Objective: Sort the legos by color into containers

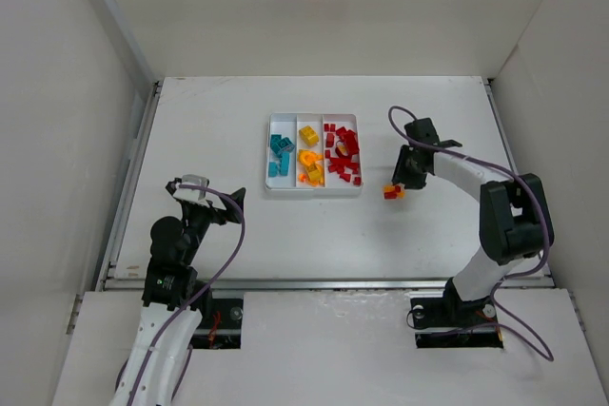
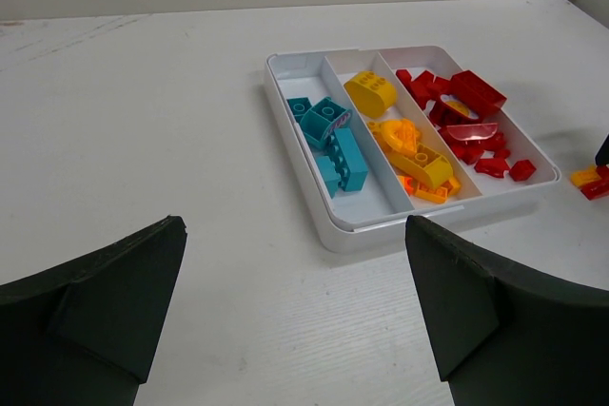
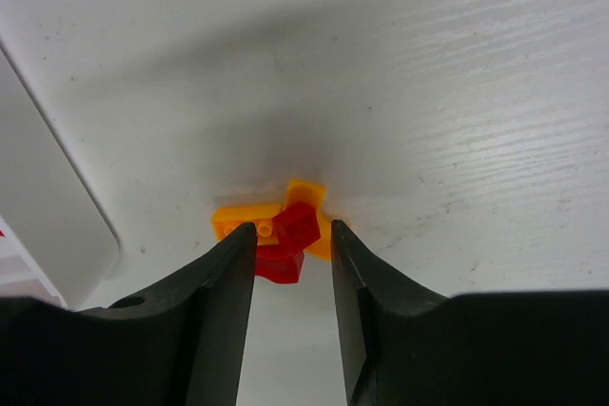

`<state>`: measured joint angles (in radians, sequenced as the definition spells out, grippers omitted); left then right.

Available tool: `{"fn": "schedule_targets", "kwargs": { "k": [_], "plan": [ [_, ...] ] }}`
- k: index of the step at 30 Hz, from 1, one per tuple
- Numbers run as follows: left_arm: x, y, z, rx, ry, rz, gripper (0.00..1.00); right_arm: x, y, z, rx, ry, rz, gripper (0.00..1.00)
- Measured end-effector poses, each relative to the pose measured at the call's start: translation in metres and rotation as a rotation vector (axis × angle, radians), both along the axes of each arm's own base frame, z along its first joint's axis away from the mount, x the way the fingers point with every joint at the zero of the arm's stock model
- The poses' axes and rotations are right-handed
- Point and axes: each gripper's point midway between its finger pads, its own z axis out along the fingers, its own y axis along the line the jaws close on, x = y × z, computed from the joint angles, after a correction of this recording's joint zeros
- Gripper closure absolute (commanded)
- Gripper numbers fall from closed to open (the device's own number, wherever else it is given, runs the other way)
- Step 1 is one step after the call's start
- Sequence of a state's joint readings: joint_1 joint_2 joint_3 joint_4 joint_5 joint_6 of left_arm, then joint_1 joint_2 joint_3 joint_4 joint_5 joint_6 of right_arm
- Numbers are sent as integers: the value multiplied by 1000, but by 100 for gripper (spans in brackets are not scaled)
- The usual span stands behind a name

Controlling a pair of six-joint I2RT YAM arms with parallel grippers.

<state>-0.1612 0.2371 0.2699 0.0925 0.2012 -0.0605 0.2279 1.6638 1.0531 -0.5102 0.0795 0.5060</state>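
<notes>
Right pincer (image 3: 293, 235) straddles mixed red/orange clump (image 1: 393, 192), split risk.
Jaws narrowly apart either side of the red brick (image 3: 295, 223), no clamp visible. Clump is on the tabletop (image 1: 285, 235), just right of the tray (image 1: 314, 193). Orange piece (image 3: 233, 219) sits outside the jaws: could snap off, or ride into the red compartment (image 2: 419, 52). Left pincer (image 2: 295, 235) wide apart, empty.

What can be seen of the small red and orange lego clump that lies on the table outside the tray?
The lego clump is a few glossy plastic pieces stuck together: red ones on top of flat orange-yellow ones. It lies on the white table, apart from the tray, on its right side. The right gripper straddles it, jaws apart; contact cannot be told.
</notes>
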Motion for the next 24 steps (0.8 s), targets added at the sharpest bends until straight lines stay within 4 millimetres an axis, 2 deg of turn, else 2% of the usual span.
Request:
{"fn": "schedule_targets", "kwargs": {
  "k": [3,7,12,24],
  "plan": [
    [0,0,0,0,0,0,1,4,-7,-1,14,-9,-24,57],
    [0,0,0,0,0,0,1,11,-12,-5,43,-17,-39,63],
    [0,0,0,0,0,0,1,8,-5,-16,76,15,-16,63],
    [0,0,0,0,0,0,1,5,3,-12,120,12,22,59]
  ]
}}
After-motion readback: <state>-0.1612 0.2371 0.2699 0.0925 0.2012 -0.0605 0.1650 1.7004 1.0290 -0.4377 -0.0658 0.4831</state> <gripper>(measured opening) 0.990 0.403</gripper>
